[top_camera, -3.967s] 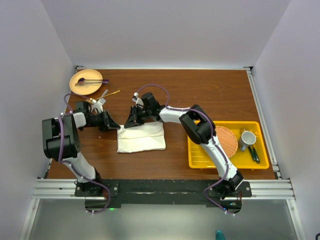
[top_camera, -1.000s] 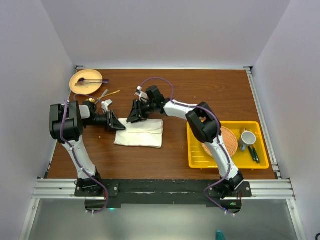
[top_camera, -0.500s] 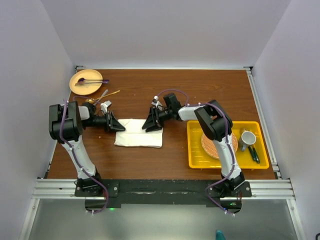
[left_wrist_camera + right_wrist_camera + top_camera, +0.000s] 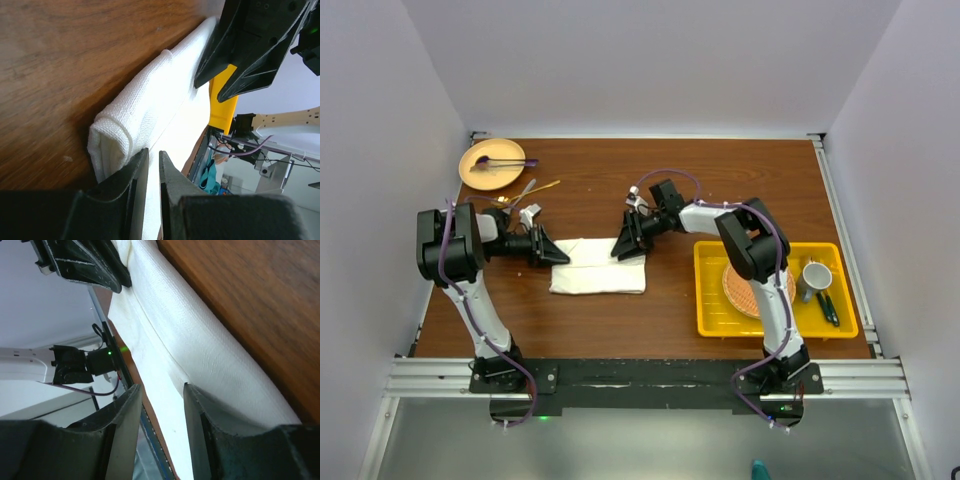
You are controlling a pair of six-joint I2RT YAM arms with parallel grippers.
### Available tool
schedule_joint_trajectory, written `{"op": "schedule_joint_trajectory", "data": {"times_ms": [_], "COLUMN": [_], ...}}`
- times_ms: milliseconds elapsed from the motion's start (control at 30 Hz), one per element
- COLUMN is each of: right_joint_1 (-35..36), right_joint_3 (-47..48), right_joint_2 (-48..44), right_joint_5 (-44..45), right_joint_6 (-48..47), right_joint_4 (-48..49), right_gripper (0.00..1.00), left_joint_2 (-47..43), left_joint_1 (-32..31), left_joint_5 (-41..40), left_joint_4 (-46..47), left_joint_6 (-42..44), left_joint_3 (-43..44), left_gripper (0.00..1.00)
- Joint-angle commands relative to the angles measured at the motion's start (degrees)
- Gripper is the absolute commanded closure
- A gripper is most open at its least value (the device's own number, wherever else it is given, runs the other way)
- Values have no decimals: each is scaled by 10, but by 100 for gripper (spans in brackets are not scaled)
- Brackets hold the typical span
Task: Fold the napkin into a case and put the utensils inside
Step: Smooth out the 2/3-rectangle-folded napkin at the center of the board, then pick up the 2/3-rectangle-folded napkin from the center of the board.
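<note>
The cream-white napkin (image 4: 598,267) lies folded into a narrow rectangle on the brown table. It also shows in the left wrist view (image 4: 150,100) and the right wrist view (image 4: 200,340). My left gripper (image 4: 558,253) is at its left end, its jaws (image 4: 154,151) nearly closed just over the cloth. My right gripper (image 4: 625,247) is at the far right corner, open (image 4: 162,386), one finger against the fold. A gold and a silver-grey utensil lie on the table behind the left gripper.
A tan plate (image 4: 485,172) with a purple utensil (image 4: 505,161) sits at the far left. A yellow tray (image 4: 775,320) on the right holds a woven orange mat (image 4: 760,288), a mug (image 4: 815,277) and dark green-handled utensils (image 4: 829,308).
The napkin is folded about as narrow as four seconds ago. My right gripper has moved right along its far edge to the right corner. My left gripper has stayed at the left end.
</note>
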Motion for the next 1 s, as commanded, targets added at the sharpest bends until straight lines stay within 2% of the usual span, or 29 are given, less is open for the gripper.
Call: {"op": "schedule_joint_trajectory", "data": {"times_ms": [0,133,300,433,467,633,700,900,967], "right_joint_1": [-3,4,-8,-11,-11,-11,-11,-11,-11], "right_joint_3": [-16,-57,-44,-12,-7,5,12,24,30], "right_joint_2": [-67,-62,4,26,26,32,38,47,54], "right_joint_5": [11,16,52,83,86,100,107,121,122], "right_joint_6": [-29,-9,-60,-72,-74,-89,-85,-73,-68], "right_joint_4": [-33,-4,-69,-106,-106,-119,-117,-97,-92], "right_gripper": [59,64,67,68,68,68,68,68,69], "left_joint_2": [7,7,-3,-16,-28,-85,-95,-132,-128], "left_joint_1": [10,11,11,10,11,11,11,0,-18], "left_joint_5": [-101,-110,-111,-59,-46,14,29,60,59], "left_joint_4": [32,41,33,0,-11,-112,-142,-177,-214], "left_joint_6": [13,8,16,66,100,216,227,237,296], "left_joint_3": [-28,-36,-31,-16,-13,18,26,20,21], "left_gripper": [80,83,83,75,73,60,57,53,53]}}
